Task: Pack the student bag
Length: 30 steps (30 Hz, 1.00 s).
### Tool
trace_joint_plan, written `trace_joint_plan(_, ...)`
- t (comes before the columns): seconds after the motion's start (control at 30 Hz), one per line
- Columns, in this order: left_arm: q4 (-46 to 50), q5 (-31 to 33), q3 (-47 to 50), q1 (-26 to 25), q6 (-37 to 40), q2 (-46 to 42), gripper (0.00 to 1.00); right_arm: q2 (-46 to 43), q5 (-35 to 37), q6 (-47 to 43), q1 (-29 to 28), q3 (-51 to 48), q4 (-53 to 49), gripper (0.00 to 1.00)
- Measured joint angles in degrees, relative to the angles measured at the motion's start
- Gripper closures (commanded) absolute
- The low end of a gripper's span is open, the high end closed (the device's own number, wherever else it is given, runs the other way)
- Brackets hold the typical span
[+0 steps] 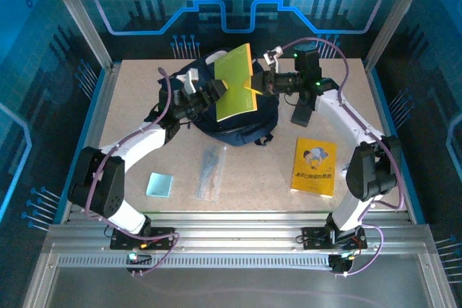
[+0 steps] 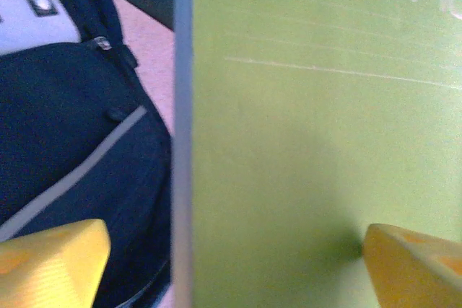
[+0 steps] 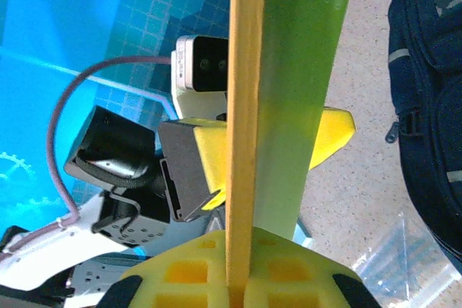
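Card [image 1: 160, 184], pale blue, is lying flat toward the near-left corner of the bench [image 1: 130, 106]. A clear packet [image 1: 208, 172] is resting just to its right, apart from it and near the bag's front edge.

The left gripper [image 1: 216, 91] is reaching in over the left side of the bag [image 1: 242, 131]. Its yellow fingers [image 2: 50, 261] are standing wide, one past the edge of a green book [image 1: 237, 84] and the other in front of its cover. One pad is touching the cover, but the pair is not clamping it yet.

The bag, dark navy with grey trim, is sitting at the middle of the bench toward the far edge. The green book is hanging tilted above it, partly covering it from the overhead camera.

The right gripper [image 1: 256, 84] is coming in from the right and pinching the book's edge between its closed yellow fingers [image 3: 289, 279].

A yellow book [image 1: 315, 167] is lying flat toward the bench's near-right corner, well apart from the bag.
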<state>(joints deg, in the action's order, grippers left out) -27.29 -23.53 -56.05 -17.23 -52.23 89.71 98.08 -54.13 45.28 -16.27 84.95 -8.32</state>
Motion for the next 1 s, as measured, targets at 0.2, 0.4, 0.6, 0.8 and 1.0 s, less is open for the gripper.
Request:
trace_joint_plan(0.2,-6.1,-2.3,0.5,0.0,-3.4,0.1,0.35,3.6,-1.8,1.3,0.7,-0.4,2.4,1.0)
trace_joint_plan(0.4,-6.0,-2.9,1.8,0.2,-3.8,-0.8,0.73,6.4,-2.0,-1.0,2.2,-0.3,0.5,1.0)
trace_joint_plan(0.6,-3.8,-2.1,1.8,0.3,-3.0,-1.2,1.0,9.8,-1.9,-5.3,2.4,4.2,-6.1,0.93)
trace_joint_plan(0.8,-2.1,0.4,1.8,-0.1,-2.9,-1.2,1.0,9.3,3.5,-5.1,2.1,4.9,-7.7,0.08)
trace_joint_plan(1.0,0.7,9.9,1.9,-0.6,-2.9,-1.2,1.0,-0.1,14.2,2.7,0.0,-9.1,-1.5,0.0)
